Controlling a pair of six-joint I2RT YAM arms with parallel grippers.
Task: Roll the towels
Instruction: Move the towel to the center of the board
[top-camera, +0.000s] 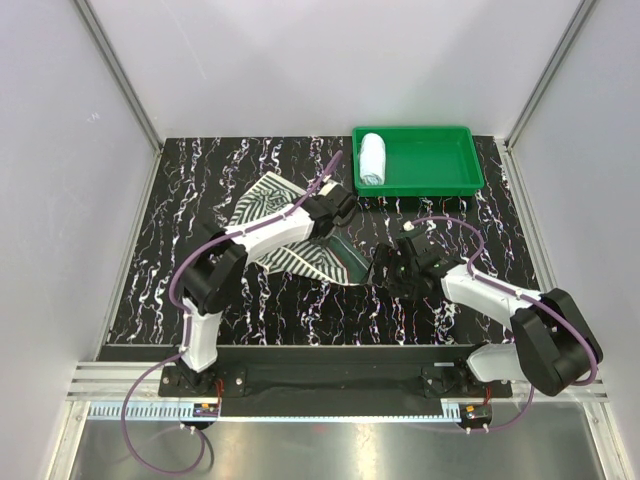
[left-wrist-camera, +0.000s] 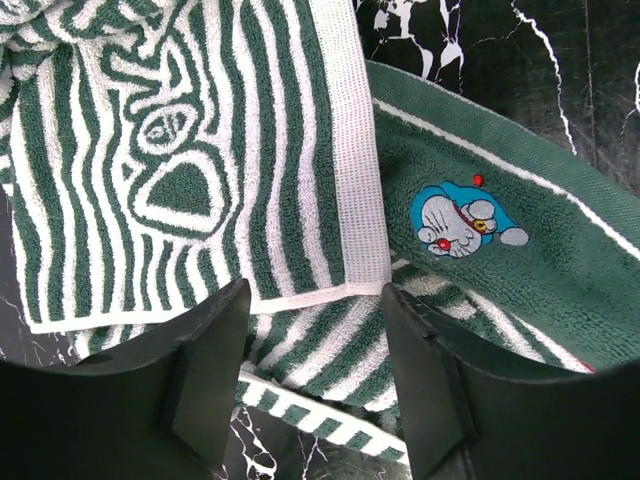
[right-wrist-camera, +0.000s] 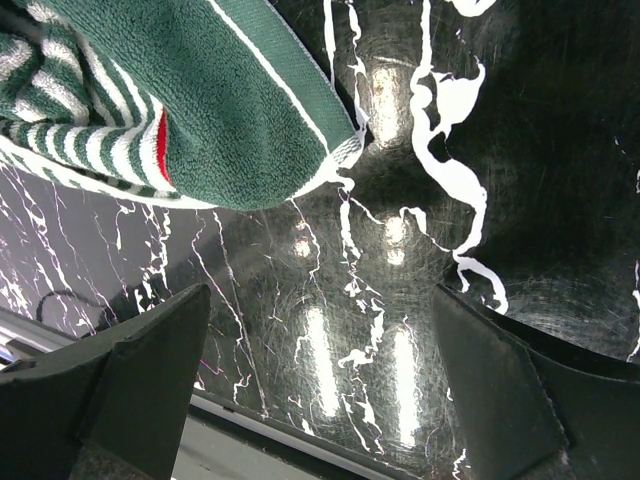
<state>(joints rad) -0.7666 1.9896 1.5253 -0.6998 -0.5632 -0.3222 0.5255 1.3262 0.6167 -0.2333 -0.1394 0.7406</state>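
A striped green-and-white towel (top-camera: 270, 225) lies spread on the black marbled table, one corner folded over to show a plain green face (left-wrist-camera: 520, 270) with a small cartoon patch. My left gripper (top-camera: 335, 212) hovers over that folded edge. Its jaws stand apart, straddling the white hem and the layers beneath (left-wrist-camera: 315, 300), and do not pinch them. My right gripper (top-camera: 388, 263) is wide open just right of the towel's green corner (right-wrist-camera: 230, 120), with only bare table between its fingers (right-wrist-camera: 320, 300). A pale blue towel (top-camera: 372, 158) lies rolled in the green tray (top-camera: 435, 160).
The green tray stands at the back right of the table. Grey walls with metal posts close in the sides and back. The table's near edge and a metal rail (right-wrist-camera: 260, 435) run in front of the right gripper.
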